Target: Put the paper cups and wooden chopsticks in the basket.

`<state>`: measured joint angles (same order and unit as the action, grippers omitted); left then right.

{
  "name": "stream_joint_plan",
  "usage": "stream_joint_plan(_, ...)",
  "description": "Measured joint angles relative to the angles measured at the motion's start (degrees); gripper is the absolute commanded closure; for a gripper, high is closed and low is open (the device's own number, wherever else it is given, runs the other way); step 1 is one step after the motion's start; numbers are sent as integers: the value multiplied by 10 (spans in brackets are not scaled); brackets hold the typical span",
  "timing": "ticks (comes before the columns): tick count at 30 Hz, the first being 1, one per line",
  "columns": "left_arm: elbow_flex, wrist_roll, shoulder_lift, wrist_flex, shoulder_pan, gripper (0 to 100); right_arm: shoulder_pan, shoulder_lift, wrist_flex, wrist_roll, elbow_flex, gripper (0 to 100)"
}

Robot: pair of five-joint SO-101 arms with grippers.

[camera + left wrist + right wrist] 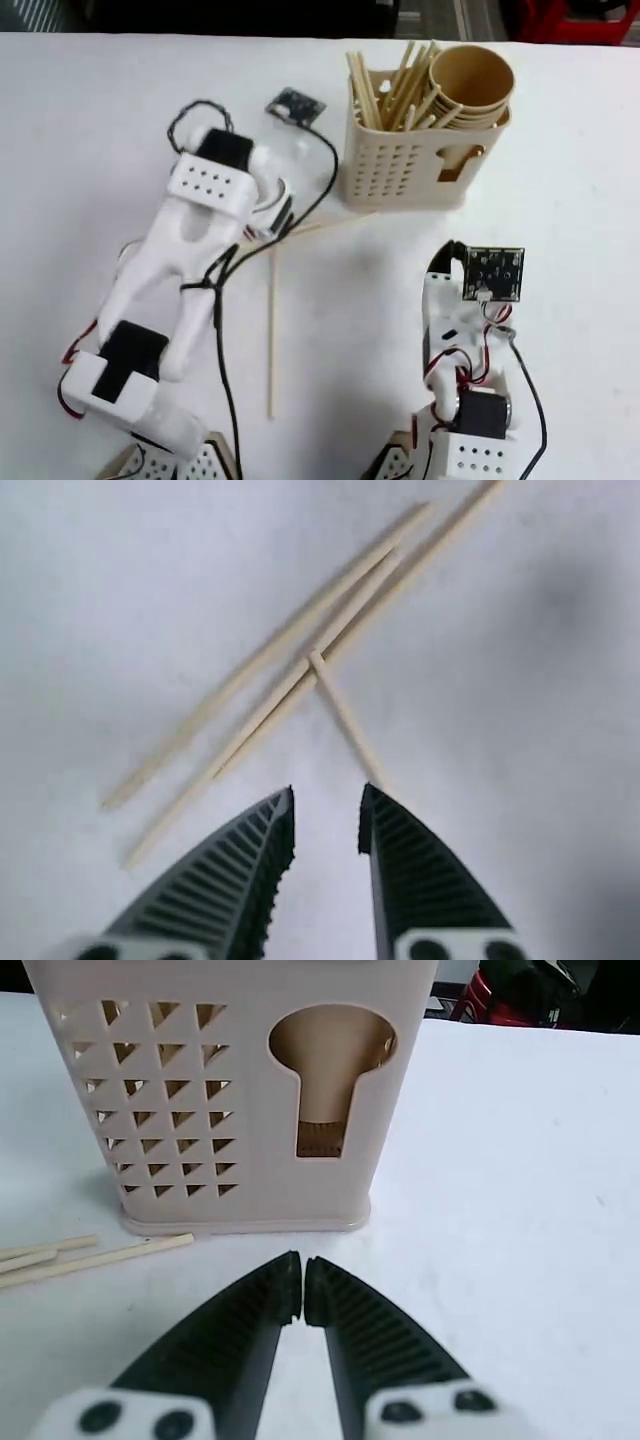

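My left gripper, its 2 jaws spread, hovers over loose chopsticks near frame center. My right gripper, jaws pressed together, faces the basket, upper right.

Beige basket — triangle-perforated wall; tan paper cups; pale wooden chopsticks; white table.

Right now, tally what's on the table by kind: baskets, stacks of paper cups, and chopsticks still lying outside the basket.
basket: 1
stack of paper cups, inside the basket: 1
loose chopsticks on the table: 4
Total: 6
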<state>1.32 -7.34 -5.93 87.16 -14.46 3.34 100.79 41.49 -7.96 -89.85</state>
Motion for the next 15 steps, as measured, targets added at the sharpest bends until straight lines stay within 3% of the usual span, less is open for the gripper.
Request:
stream_joint_plan(6,-144,20,0,-131,0,740,0,0,0,0,0,977)
stream_joint_plan(9,-194,50,0,-178,0,736,0,0,0,0,0,977)
stream_joint_plan(15,-247,39,0,-240,0,737,0,0,0,0,0,977)
